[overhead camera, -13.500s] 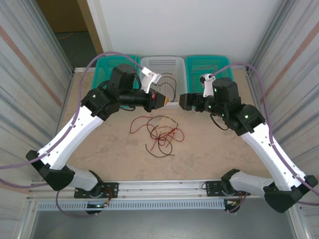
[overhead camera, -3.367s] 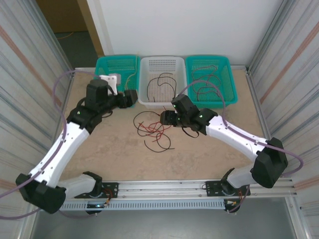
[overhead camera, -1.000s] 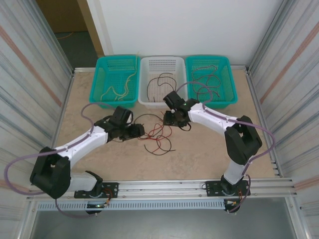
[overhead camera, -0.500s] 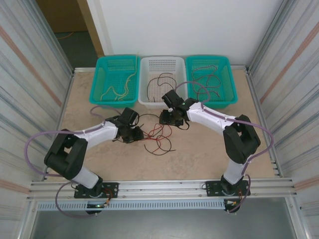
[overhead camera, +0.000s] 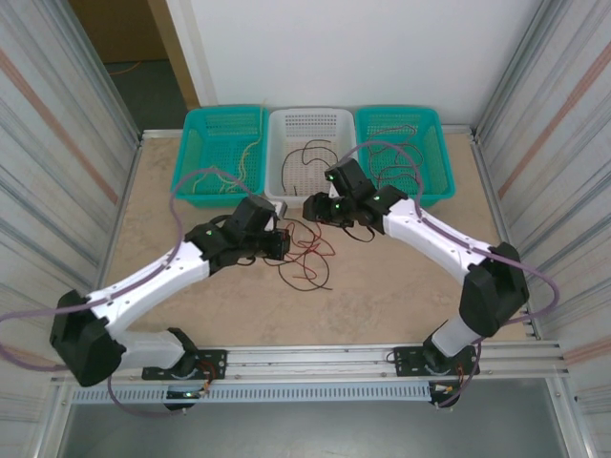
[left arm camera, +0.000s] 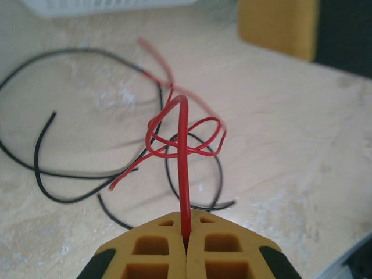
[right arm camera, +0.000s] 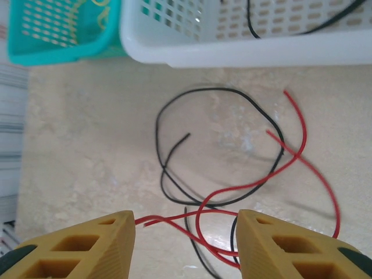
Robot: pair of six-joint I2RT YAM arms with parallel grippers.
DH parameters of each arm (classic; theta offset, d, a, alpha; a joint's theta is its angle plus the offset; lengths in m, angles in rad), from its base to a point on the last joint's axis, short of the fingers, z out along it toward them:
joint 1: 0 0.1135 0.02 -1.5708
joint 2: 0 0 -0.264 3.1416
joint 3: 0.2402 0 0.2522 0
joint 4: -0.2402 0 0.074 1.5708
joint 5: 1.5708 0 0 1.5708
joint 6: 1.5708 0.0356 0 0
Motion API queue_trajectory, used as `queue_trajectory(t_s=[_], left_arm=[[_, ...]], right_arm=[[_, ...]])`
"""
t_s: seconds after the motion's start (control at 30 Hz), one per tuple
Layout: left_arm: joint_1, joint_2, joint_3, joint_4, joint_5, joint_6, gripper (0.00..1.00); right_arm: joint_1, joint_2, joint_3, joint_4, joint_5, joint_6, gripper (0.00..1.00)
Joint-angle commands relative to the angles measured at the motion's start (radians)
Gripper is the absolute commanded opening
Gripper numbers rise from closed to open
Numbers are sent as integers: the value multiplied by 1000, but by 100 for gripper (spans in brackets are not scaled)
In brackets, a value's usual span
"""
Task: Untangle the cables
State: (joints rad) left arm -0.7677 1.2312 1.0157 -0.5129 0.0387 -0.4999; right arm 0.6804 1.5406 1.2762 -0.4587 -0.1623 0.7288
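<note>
A tangle of red cables (overhead camera: 307,250) and black cables (overhead camera: 304,277) lies on the table in front of the baskets. My left gripper (overhead camera: 278,239) sits at the tangle's left edge; in the left wrist view the gripper (left arm camera: 186,233) is shut on a red cable (left arm camera: 183,145) that rises from the table out of a red knot (left arm camera: 186,136). A black cable (left arm camera: 40,168) curls around it. My right gripper (overhead camera: 311,206) hangs behind the tangle; in the right wrist view the gripper (right arm camera: 186,224) is open over red cable (right arm camera: 215,209) and black cable (right arm camera: 221,93), holding nothing.
Three baskets line the back: a teal basket (overhead camera: 221,109) with pale yellow cables (overhead camera: 229,174), a white basket (overhead camera: 307,113) with a black cable, and a teal basket (overhead camera: 399,111) with red and black cables. Corrugated walls stand on both sides.
My left gripper has shifted right and back to the tangle's edge, with the arm swung wider. The right gripper has drawn back toward the white basket.
</note>
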Motion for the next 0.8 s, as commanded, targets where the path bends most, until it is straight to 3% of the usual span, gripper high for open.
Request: queue_trajectory(t_s=[0.0, 0.37, 0.53, 0.77], left_arm=[[-1, -62, 56, -54, -37, 99, 0], [2, -84, 256, -79, 41, 244, 0], [21, -89, 287, -54, 59, 216, 0], [148, -109, 262, 25, 205, 90, 0]], right_arm=[[0, -76, -27, 28, -23, -10, 51], [40, -116, -38, 33, -60, -78, 57], [90, -112, -30, 50, -48, -101, 57], [97, -158, -18, 32, 12, -134, 64]])
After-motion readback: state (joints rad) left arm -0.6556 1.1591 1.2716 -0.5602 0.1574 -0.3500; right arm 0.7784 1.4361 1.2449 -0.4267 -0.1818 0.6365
